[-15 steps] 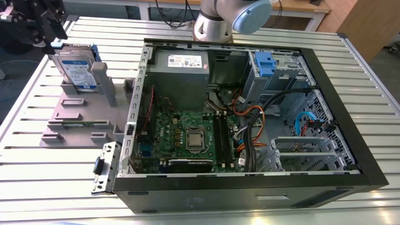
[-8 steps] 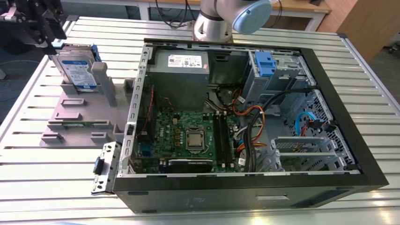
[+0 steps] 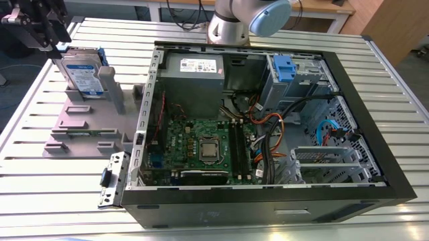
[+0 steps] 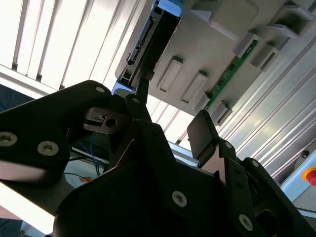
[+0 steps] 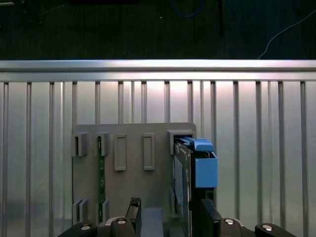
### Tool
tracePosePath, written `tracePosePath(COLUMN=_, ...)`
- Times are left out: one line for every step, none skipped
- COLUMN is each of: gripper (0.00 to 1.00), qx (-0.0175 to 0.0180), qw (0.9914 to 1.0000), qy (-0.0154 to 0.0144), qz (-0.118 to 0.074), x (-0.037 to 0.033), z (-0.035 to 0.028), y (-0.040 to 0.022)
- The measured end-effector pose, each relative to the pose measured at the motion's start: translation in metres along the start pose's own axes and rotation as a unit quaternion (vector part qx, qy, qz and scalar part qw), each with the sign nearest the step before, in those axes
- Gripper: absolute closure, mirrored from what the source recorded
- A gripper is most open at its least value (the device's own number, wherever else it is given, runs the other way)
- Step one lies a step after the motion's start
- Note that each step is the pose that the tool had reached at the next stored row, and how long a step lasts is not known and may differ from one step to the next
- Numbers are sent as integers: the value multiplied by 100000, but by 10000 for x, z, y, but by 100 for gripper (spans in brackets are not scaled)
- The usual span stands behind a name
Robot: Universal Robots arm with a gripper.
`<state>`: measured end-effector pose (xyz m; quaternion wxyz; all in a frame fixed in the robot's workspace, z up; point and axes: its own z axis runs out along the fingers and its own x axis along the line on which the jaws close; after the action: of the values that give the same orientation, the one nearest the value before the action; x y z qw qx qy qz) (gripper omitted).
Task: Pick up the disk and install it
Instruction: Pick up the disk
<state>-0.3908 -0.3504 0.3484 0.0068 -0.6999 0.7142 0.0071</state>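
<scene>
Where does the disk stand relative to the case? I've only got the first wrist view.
Observer: In the exterior view, the disk stands upright in the grey stand, on the exterior view's left of the open case.
Operator: Which way is its label turned?
Observer: The labelled face is turned toward the exterior camera.
Operator: Are the jaws on it?
Observer: No. In the second wrist view the jaws stand apart and grip nothing, and the disk lies beyond their tips.
</scene>
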Motion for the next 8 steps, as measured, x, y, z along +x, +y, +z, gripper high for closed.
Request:
tracePosePath(gripper=41, qx=2, qw=100000, qy=0, qz=1, x=0, z=1, y=0)
tracePosePath(gripper=41, qx=0, qw=100000, qy=0, qz=0, x=-1, z=8, y=0)
tracePosePath(gripper=41, qx=2, qw=100000, qy=0, qz=-3, x=-1, z=9, y=0)
tracePosePath(gripper=41, qx=1, qw=100000, qy=1, qz=2, x=-3, z=25, y=0)
tracePosePath(gripper=41, qx=1, qw=100000, qy=0, qz=0, x=-6, z=42, y=0)
tracePosePath(gripper=41, qx=1, qw=100000, qy=0, qz=-2, x=-6, z=42, y=0)
tracePosePath(gripper=41, qx=4, qw=100000, qy=-2, qz=-1, x=-6, z=43, y=0)
tracePosePath(gripper=41, qx=0, qw=100000, qy=0, qz=0, x=-6, z=43, y=0)
